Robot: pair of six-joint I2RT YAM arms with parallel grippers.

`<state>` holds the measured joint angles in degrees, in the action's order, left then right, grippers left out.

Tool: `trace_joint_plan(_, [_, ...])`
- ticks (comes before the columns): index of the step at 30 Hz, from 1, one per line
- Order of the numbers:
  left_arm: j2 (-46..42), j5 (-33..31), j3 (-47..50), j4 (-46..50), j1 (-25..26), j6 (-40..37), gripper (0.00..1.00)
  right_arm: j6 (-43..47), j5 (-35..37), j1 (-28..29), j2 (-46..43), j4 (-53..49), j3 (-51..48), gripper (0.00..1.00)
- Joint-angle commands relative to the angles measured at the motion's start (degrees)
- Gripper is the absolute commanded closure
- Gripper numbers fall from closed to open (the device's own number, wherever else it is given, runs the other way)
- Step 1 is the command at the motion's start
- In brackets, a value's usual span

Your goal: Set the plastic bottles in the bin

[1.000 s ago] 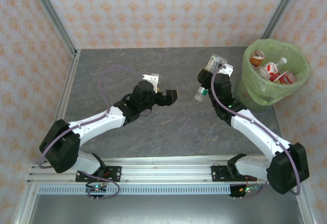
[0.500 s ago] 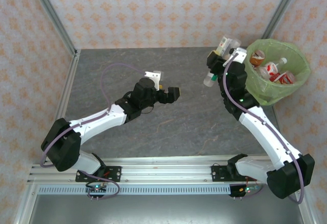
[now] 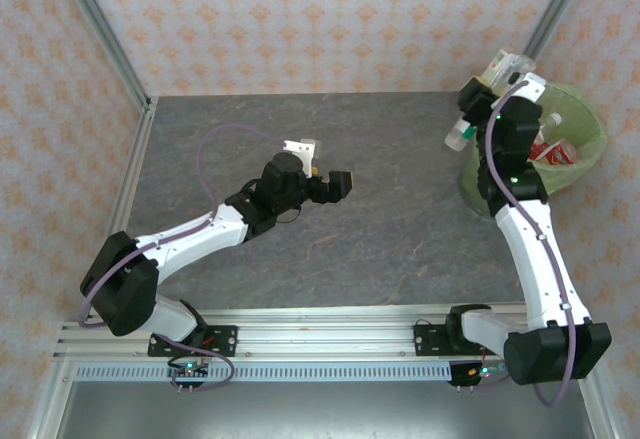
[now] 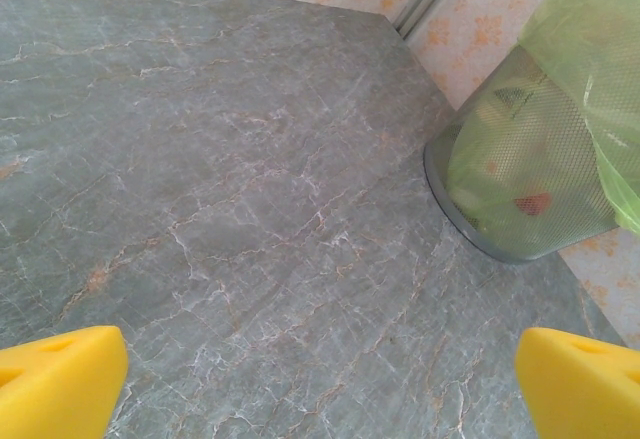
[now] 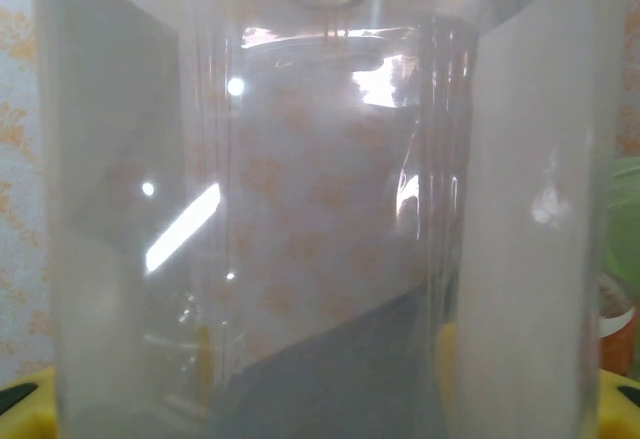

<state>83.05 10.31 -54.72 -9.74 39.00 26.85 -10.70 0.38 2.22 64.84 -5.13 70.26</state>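
Grey marble table [image 3: 400, 219]: left pincer [image 3: 322, 167] gapes empty; right pincer [image 3: 484, 96] clamps a clear bottle [image 5: 320, 209] beside the bin [image 3: 592, 147]; red labels [image 3: 556, 151] unreadable

**Cropped, Covered and Blurred**

From above, the white right arm [image 3: 530, 249] is covering the near-left side of the large round bin lined with a lime-green plastic bag [image 3: 580, 169], and the red-labelled bottles [image 3: 556, 151] inside are showing in part. At the left wrist, the bottom edge is cropping the left pincer [image 4: 322, 389] to two yellow fingertips [image 4: 60, 384]. At the right wrist, the clear plastic bottle [image 5: 320, 239] is blurring at close range, hiding most of the right pincer [image 5: 320, 404].
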Motion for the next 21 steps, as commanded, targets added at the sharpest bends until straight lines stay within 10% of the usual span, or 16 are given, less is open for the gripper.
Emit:
trace_joint_plan(1, [0.9, 0.4, -1.8, 0.5, 0.2, -1.4, 0.0, -0.8, -6.1, -3.9, 1.3, -4.7, 3.9, 0.53])
trace_joint_plan(14, [0.1, -0.5, -1.3, 1.5, 0.2, -2.2, 0.0, 1.6, -16.6, -18.9, 11.6, -20.6, 16.8, 0.53])
trace_joint_plan(21, [-0.2, -1.1, -0.6, 1.5, 0.3, -2.5, 0.0, -1.1, -6.8, -21.7, 15.9, -21.3, 19.9, 0.52])
